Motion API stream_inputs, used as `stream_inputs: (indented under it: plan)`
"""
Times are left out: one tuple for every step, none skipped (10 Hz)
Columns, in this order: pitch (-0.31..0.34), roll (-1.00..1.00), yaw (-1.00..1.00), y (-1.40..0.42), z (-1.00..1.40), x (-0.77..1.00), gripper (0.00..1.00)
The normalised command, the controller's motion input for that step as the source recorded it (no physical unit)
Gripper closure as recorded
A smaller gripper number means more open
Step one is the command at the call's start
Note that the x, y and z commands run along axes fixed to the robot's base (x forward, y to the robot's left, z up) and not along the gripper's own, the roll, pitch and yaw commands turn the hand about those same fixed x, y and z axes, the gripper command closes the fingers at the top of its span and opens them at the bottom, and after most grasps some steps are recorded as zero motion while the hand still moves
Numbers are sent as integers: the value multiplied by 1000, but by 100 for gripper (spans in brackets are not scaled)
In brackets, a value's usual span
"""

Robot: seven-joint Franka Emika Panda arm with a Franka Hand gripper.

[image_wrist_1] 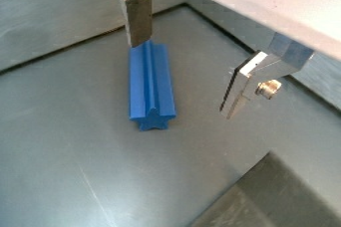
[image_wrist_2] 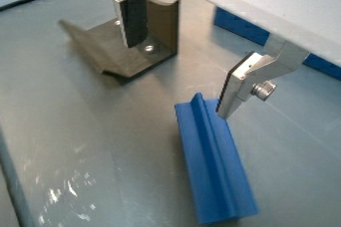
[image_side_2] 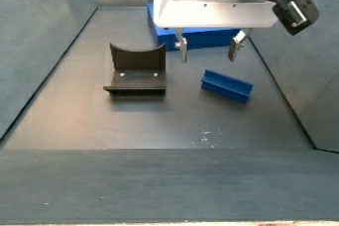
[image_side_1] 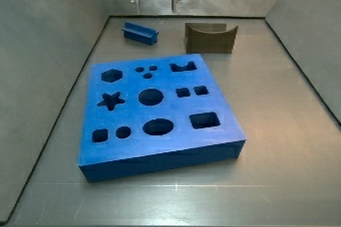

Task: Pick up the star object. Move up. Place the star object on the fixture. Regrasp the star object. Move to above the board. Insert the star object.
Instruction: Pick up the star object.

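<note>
Fixture (image_side_2: 135,71) sits left of the star peg (image_side_2: 227,85) in a side view, both on the bin floor, apart from each other. Board (image_side_1: 158,109) lies well off from the peg, nearer the cam in a side view.

Gripper (image_side_2: 209,47) hangs above the floor w/ fingers (image_wrist_1: 139,20) spread, nothing between them. Peg lies flat, not yet straddled: in a wrist view one finger is right by the peg's end, the other well off to its side. Peg's long axis seems to run more along the finger gap than across it, so prob. the gripper must turn and shift over the peg, then drop.

No brands, labels or writing readable anywhere.
</note>
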Motion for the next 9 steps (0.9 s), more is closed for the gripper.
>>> stream_inputs:
  plan:
    - [-120,0,1000,0,0,-26,0]
    - [-120,0,1000,0,-26,-11,0]
    - [-120,0,1000,0,-34,-11,0]
    - [-120,0,1000,0,-51,-6,0]
    - [-120,0,1000,0,-83,0,0]
    - [-114,0,1000,0,-131,0,0]
    - [-111,0,1000,0,-169,0,0]
    - [-111,0,1000,0,-191,0,0]
    - [-111,0,1000,0,-191,-6,0]
